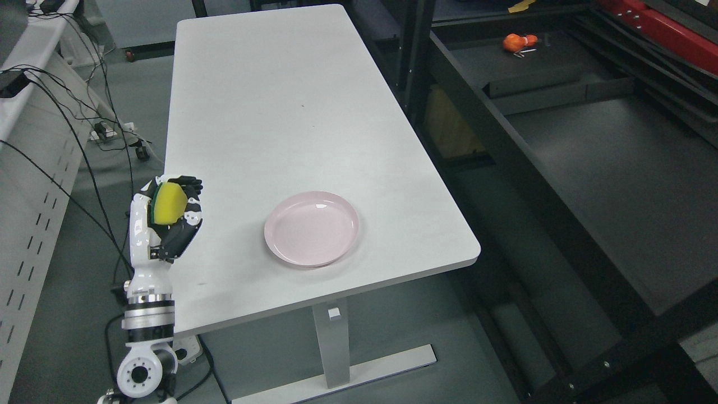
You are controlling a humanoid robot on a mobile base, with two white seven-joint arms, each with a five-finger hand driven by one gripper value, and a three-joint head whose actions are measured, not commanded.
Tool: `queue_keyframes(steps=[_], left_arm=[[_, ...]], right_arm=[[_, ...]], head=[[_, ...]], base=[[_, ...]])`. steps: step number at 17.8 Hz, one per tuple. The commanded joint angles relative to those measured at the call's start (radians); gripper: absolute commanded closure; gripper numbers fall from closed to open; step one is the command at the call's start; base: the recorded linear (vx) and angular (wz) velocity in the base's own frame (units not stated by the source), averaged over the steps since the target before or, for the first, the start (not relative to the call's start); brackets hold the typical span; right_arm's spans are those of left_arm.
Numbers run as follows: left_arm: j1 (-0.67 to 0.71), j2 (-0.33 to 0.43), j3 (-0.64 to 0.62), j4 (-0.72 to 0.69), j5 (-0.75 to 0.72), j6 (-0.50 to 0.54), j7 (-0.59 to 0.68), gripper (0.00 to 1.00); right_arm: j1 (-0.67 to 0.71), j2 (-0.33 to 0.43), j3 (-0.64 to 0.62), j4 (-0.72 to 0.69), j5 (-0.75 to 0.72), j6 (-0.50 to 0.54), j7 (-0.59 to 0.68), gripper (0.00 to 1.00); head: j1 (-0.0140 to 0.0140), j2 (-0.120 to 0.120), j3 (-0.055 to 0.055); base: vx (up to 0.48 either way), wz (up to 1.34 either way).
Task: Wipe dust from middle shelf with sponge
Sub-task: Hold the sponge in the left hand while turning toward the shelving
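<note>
At the left edge of the desk (pixel 291 112), the left hand (pixel 167 220) is holding a yellow sponge (pixel 168 203).

Its fingers (pixel 193 182) are curling closely around the sponge, which is showing a green layer on its left side, and the hand is standing upright over the desk's left edge, near the front corner. The arm is coming up from the lower left of the picture, past the front left corner. A pink plate (pixel 312 228) is lying empty on the desk near the front edge, well apart from the hand, toward the right. To the right of the desk, a dark shelf unit (pixel 589 146) is standing, and a small orange object (pixel 519 42) is lying on its far surface.
</note>
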Motion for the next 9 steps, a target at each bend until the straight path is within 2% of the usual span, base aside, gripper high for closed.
queue_keyframes(steps=[1,9], left_arm=[[0.201,0.002,0.013,-0.136,0.006,-0.038,-0.019,1.00],[0.222,0.002,-0.010,-0.134,0.007,-0.043,-0.008,1.00]], right_arm=[[0.000,-0.017,0.000,-0.017,0.000,0.005,0.001,0.00],[0.000,-0.017,0.000,-0.017,0.000,0.005,0.001,0.00]], head=[[0.0000,0.000,0.000],[0.0000,0.000,0.000]], base=[[-0.185,-0.40],[-0.191,-0.64]])
